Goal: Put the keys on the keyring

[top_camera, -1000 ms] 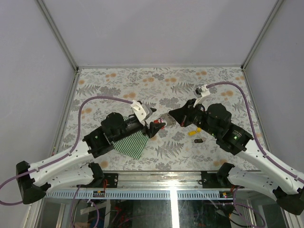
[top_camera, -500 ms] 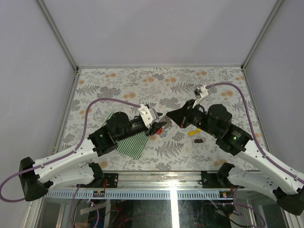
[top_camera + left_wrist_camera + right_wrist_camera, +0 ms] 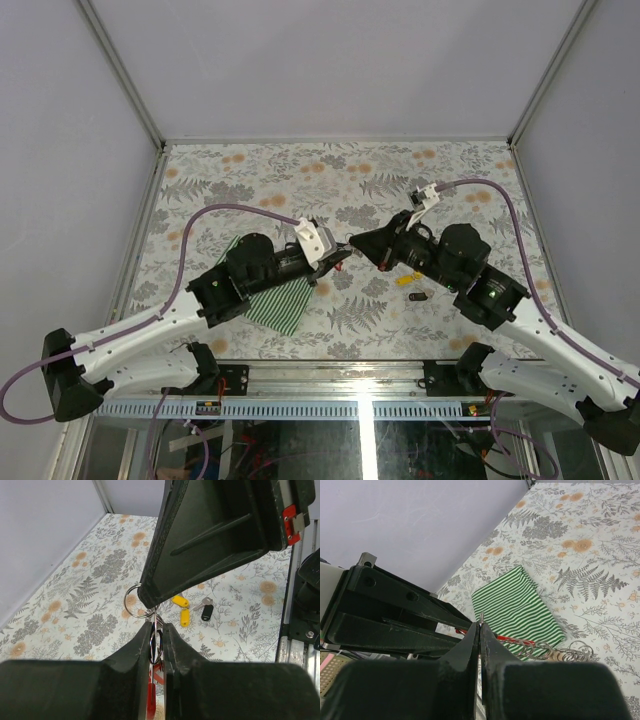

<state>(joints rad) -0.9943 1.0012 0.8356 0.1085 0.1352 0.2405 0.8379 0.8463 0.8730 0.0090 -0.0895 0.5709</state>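
keyring is off the table, hanging mid-air between the two tools, red strap dangling below. We see two wire loops: one at the tip of the right tool, one lower down between the fingers of the left tool.

Change over the last second: left tool has barely moved but gone from wide to a narrow pinch. Its wrist view shows the fingers tight either side of the lower loop, so we read that as a grip on the keyring. Right tool hasn't moved, fully clamped, with a thin bit of wire poking out between its tips.

keys are on the table, well apart from the ring, beside the right arm: yellow tags and a dark one. None threaded.

Our read: ring is now held at two points, which looks like a brace or a handover. Both tools are busy, so one has to let go before any key gets picked up. Task is at an early stage.
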